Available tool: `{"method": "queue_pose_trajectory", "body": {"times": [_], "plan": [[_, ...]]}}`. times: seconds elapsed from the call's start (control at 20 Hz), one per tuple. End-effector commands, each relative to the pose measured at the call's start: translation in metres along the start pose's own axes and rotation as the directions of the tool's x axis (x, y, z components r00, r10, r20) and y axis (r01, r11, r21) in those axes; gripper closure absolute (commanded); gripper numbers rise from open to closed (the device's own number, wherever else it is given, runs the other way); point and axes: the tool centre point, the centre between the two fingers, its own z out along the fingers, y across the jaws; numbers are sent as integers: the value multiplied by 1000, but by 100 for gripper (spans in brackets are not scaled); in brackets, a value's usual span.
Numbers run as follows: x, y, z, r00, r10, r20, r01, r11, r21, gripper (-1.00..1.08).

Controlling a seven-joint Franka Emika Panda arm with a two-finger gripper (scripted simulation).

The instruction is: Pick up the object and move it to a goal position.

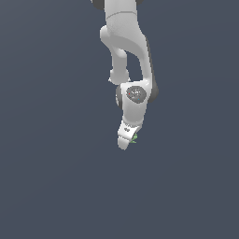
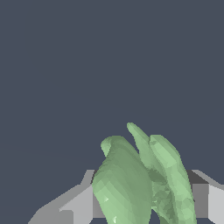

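The object is a light green lumpy thing with darker green bands. In the wrist view the object sits between my two grey fingers, which press on it from both sides. In the exterior view only a small green sliver of the object shows beside the tip of the white gripper. The gripper points down from the white arm and is shut on the object. Whether it touches the ground I cannot tell.
A plain dark grey-blue surface fills both views. No goal marker or other object shows.
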Motion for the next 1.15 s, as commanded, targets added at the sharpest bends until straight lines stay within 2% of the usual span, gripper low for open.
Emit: {"method": "queue_pose_trajectory", "body": {"times": [0.0, 0.6, 0.85, 1.1], "plan": [[19, -9, -12, 1000, -2, -1, 2, 1000, -1, 108], [128, -58, -76, 1000, -2, -1, 2, 1000, 0, 108], [150, -65, -88, 1000, -2, -1, 2, 1000, 0, 108], [155, -66, -91, 1000, -2, -1, 2, 1000, 0, 108]]}}
